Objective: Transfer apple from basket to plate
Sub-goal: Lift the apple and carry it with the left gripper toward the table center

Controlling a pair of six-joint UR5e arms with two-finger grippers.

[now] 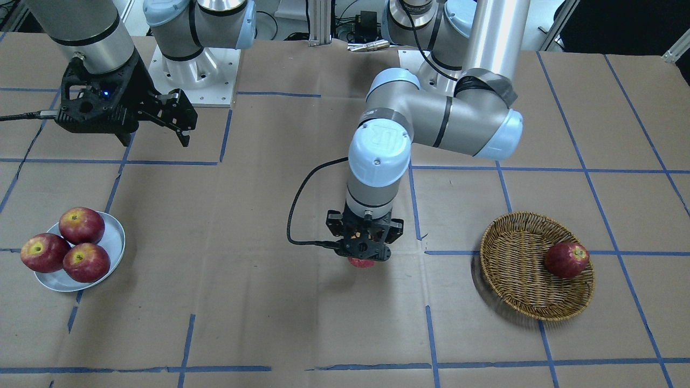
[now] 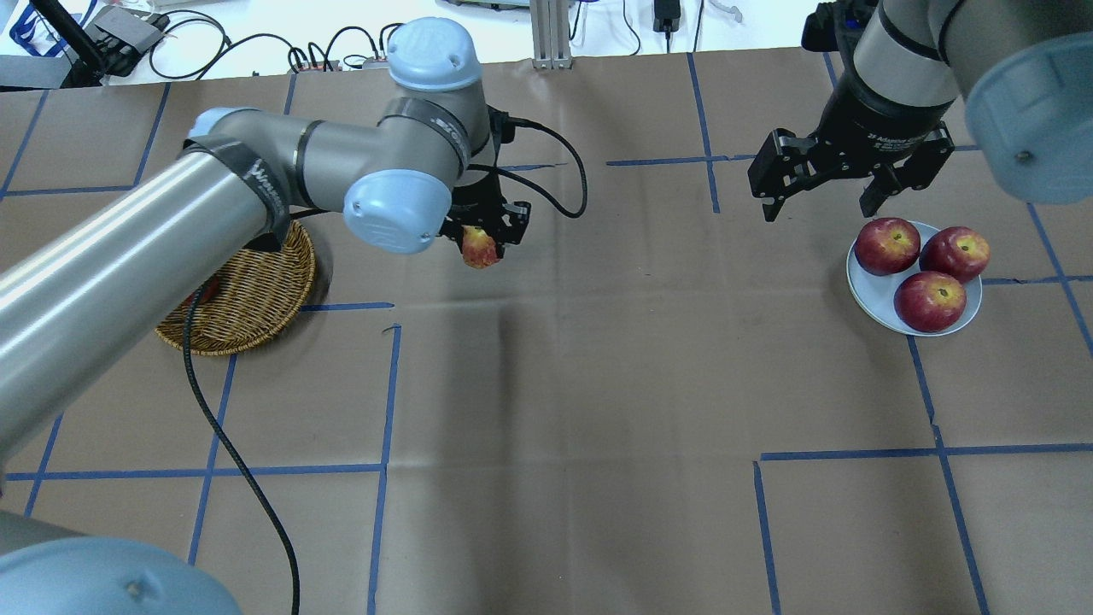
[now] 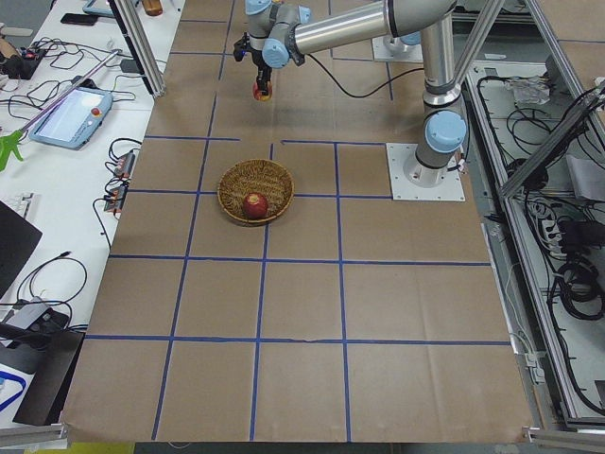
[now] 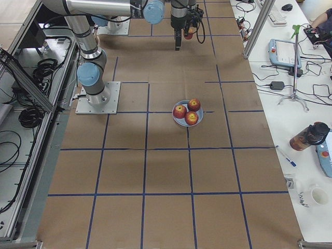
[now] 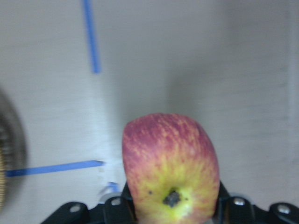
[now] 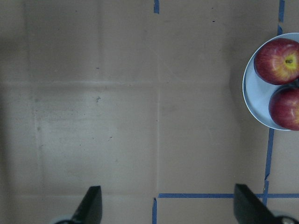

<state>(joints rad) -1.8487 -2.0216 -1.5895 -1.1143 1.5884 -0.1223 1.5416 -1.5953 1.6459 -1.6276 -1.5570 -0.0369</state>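
While my left claw (image 2: 481,242) clamps the yellow-blushed apple (image 5: 170,168) above the bench (image 2: 598,384), between basket (image 2: 256,299) and plate (image 2: 867,290), one dark apple (image 1: 566,259) lies in the basket. Farther off, my right claw (image 2: 820,207) hangs spread wide just beside the plate, crowded with three apples (image 2: 929,301), likely placed for a handover.

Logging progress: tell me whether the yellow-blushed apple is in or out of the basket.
Out. The left gripper holds the apple over the table, apart from the basket.
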